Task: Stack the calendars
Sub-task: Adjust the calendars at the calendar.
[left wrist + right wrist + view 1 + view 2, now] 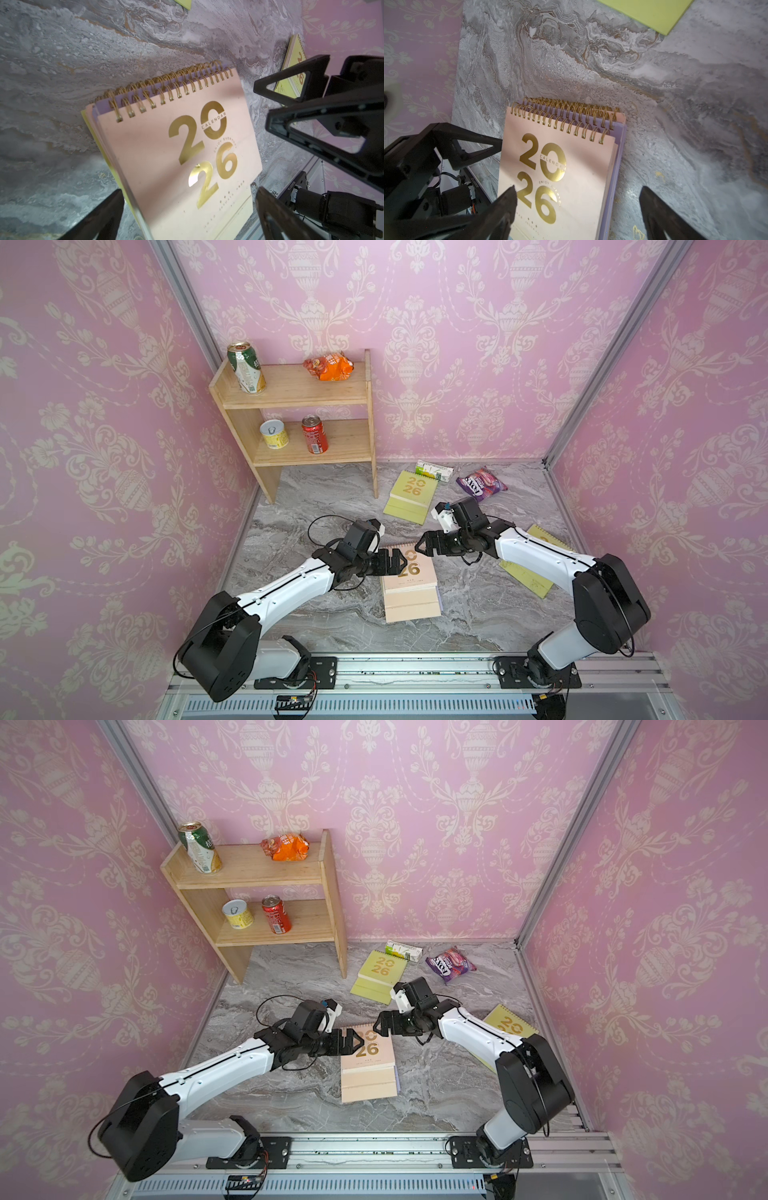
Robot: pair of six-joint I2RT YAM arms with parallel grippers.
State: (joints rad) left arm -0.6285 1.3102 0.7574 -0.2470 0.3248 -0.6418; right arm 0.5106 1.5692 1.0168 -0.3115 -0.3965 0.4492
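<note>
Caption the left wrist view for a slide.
Open left gripper and open right gripper face each other above the peach-pink calendar topping the stack on the marble table.

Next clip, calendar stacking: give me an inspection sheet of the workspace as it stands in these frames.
Surface: grey marbled tabletop, no spills seen.
Job's things: centre stack topped by a peach-pink spiral-bound calendar, lilac and yellow-green edges beneath; two yellow-green calendars lie apart, one at the back, one partly under the right arm.
Clutter: purple snack packet, green-white carton, both at the back.
Grippers: left gripper and right gripper open, empty, at the stack's spiral end.
Cables: black cable loop at the left wrist.
Surroundings: wooden shelf holding three cans and an orange packet; pink patterned walls.
</note>
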